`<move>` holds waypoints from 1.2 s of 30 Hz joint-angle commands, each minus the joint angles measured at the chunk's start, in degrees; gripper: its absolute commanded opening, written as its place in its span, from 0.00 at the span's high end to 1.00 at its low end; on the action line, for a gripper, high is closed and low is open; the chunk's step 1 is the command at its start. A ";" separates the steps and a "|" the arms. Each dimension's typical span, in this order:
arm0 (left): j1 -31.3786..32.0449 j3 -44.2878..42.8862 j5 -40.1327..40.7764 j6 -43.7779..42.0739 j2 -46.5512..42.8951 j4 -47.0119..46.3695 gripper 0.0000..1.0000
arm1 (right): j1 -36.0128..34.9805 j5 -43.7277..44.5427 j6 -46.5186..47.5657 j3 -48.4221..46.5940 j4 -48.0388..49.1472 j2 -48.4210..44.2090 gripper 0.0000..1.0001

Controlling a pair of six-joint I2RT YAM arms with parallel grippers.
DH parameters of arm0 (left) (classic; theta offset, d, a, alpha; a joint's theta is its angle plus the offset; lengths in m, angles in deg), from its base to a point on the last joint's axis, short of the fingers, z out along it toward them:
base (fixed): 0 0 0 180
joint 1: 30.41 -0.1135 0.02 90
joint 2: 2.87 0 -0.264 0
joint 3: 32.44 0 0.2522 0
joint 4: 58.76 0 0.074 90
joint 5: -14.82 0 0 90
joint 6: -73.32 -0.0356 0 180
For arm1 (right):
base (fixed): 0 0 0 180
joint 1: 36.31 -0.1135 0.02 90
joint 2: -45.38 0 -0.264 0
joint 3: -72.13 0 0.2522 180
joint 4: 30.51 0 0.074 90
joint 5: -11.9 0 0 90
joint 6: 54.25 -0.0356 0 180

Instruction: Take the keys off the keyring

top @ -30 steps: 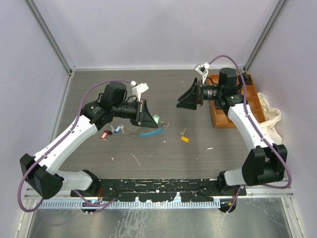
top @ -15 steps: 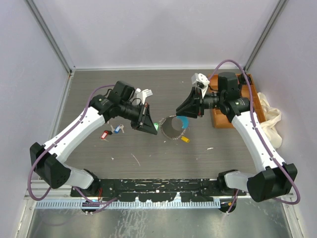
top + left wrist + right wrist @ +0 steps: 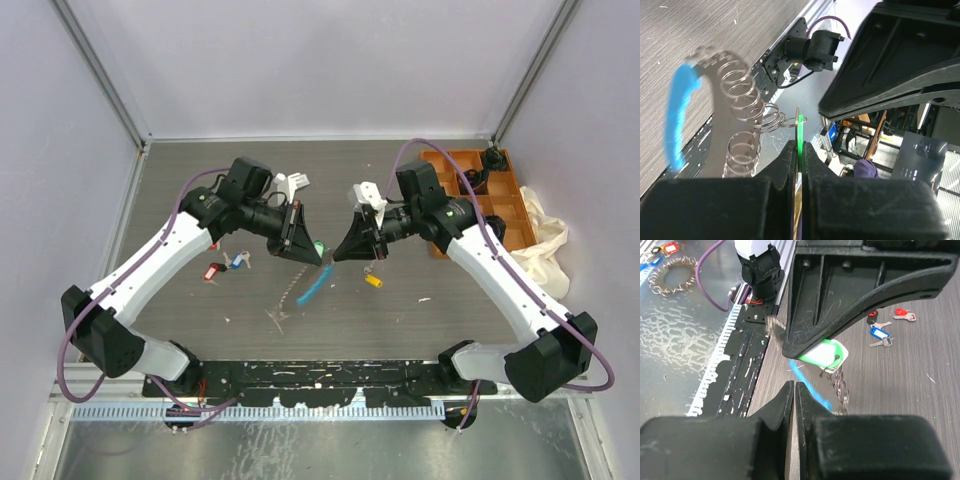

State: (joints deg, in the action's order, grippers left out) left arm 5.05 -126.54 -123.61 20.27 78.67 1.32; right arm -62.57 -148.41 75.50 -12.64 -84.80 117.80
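The left tool (image 3: 800,148) is clamped on the green key (image 3: 799,125) so that the keyring (image 3: 742,100), with its blue piece (image 3: 676,120), is hung clear of the counter (image 3: 430,335), while the right tool (image 3: 794,388), drawn nearly together on nothing visible, is held just beside, seemingly to pull the ring off.

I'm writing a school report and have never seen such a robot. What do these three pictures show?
These are two robot arms, left and right, bolted to a table edge. The wide picture looks down from above; the other two come from a camera on each wrist, so each shows its own black fingers. The left tool pinches a green key, and the keyring, a coiled metal loop with a blue plastic piece, hangs from it. The right tool faces it, fingers almost together, nothing visible between them. On the table lie a red key, a blue key and a yellow key, plus an orange tray.
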 commanded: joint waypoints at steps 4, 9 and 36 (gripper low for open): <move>0.04 -0.23 -5.20 4.33 -3.99 -6.92 1.00 | -0.94 1.19 1.77 2.47 3.80 -0.83 0.89; 0.65 -0.02 -7.45 6.95 -3.63 -11.94 1.00 | -0.90 6.94 0.28 3.27 6.61 -1.80 0.87; 2.10 0.14 -10.62 10.77 -3.19 -17.62 1.00 | -0.90 -3.55 -3.38 -0.45 8.39 -2.07 0.62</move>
State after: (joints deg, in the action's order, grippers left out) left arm 6.74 -125.86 -131.96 30.26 76.92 -12.10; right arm -63.25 -148.73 72.96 -10.01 -77.61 117.85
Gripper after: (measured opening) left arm 0.023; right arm 0.381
